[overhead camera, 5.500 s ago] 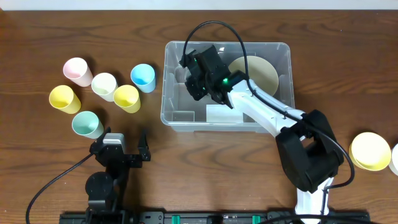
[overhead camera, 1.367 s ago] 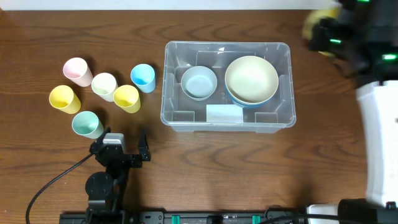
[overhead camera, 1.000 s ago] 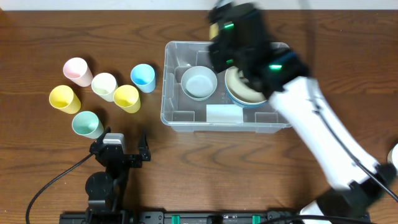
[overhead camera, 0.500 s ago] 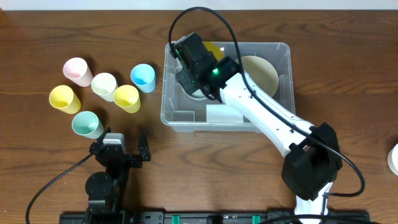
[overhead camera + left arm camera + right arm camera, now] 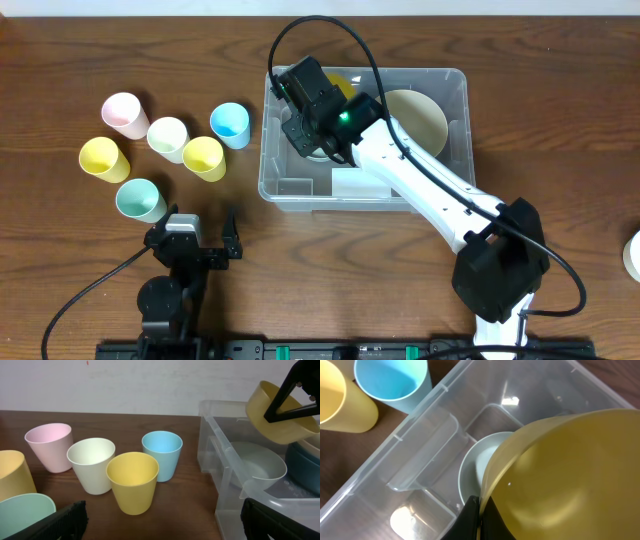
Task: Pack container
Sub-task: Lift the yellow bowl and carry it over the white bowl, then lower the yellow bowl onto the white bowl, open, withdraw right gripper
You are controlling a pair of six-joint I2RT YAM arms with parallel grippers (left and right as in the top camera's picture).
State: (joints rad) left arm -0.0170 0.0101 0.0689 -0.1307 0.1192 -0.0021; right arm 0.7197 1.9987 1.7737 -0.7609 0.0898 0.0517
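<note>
Container (image 5: 440, 70) sits mid-table (image 5: 560, 150), toward the far edge, long side running left-right, w/ white label (image 5: 352, 184) on its base. Inside, left half: pale grey-blue bowl (image 5: 257, 462) on the floor. Right half: cream bowl (image 5: 418, 118) nested in a darker blue bowl (image 5: 306, 460). A yellow bowl (image 5: 560, 475) hangs tilted over the left half, above the pale bowl and clear of it in the left wrist view. The right fingers (image 5: 471, 516) are pinched tight on its rim; the right arm (image 5: 430, 190) reaches across the container from the near-right.

Left of the container, apart from it, six cups stand upright: blue cup (image 5: 229, 122) nearest, then yellow cup (image 5: 204, 156), white cup (image 5: 167, 135), pink cup (image 5: 122, 113), second yellow cup (image 5: 103, 158), mint cup (image 5: 140, 200). The left fingers (image 5: 280, 521) are spread wide w/ nothing btwn them, raised well above the table nr the front edge, just in front of the mint cup.
</note>
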